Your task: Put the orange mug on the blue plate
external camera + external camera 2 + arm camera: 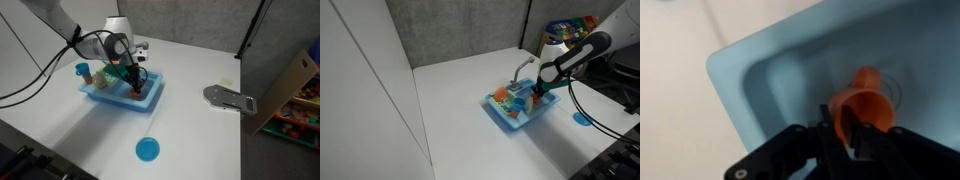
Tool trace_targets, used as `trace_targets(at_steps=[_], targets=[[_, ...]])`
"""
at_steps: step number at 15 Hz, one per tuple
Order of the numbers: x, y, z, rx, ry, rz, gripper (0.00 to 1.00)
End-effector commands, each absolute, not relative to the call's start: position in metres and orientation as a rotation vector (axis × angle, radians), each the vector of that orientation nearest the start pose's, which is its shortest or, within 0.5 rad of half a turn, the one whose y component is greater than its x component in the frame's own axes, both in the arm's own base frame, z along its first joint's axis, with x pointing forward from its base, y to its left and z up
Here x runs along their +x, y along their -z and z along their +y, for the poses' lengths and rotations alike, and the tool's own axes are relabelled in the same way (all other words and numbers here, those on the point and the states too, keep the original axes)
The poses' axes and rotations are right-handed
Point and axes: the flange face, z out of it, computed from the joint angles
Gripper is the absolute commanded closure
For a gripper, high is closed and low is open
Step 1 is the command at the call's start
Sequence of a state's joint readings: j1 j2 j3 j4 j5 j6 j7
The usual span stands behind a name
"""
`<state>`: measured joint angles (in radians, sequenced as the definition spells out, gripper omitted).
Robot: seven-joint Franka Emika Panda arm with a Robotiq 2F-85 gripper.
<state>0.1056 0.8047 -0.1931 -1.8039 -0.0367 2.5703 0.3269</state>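
The orange mug (868, 100) lies inside the light blue toy sink (750, 70), with its handle pointing away from me. My gripper (855, 135) reaches down into the sink, its fingers closed on the mug's near rim, one inside and one outside. In an exterior view the gripper (130, 82) is low in the sink (100, 97) and a bit of the mug (133, 93) shows under it. The blue plate (148, 150) lies flat on the white table in front of the sink, apart from it. It also shows in part in an exterior view (582, 120).
A small blue cup (81, 70) and a larger orange-and-green item (103, 78) stand at the sink's other end. A grey flat object (228, 98) lies near the table edge, next to a wooden toy rack (290, 85). A grey faucet (523, 68) rises at the sink's back.
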Motion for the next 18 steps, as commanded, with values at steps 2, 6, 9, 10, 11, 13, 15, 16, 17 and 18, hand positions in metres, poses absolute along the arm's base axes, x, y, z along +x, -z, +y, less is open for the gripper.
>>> trace_targets(at_steps=[2,6,9,10,11,13,15,16,17,18], targets=[[0.640,-0.139,-0.037,-3.267,0.051,0.526,1.00],[0.642,-0.180,-0.035,-3.238,0.086,0.507,0.98],[0.635,-0.208,-0.037,-3.239,0.067,0.502,0.98],[0.630,-0.216,-0.039,-3.239,0.046,0.503,0.98],[0.624,-0.223,-0.041,-3.236,0.019,0.503,0.98],[0.611,-0.236,-0.047,-3.227,-0.039,0.500,0.98],[0.595,-0.249,-0.057,-3.226,-0.082,0.512,0.98],[0.588,-0.255,-0.063,-3.224,-0.097,0.524,0.98],[0.580,-0.261,-0.070,-3.219,-0.115,0.536,0.98],[0.573,-0.267,-0.078,-3.215,-0.127,0.552,0.97]])
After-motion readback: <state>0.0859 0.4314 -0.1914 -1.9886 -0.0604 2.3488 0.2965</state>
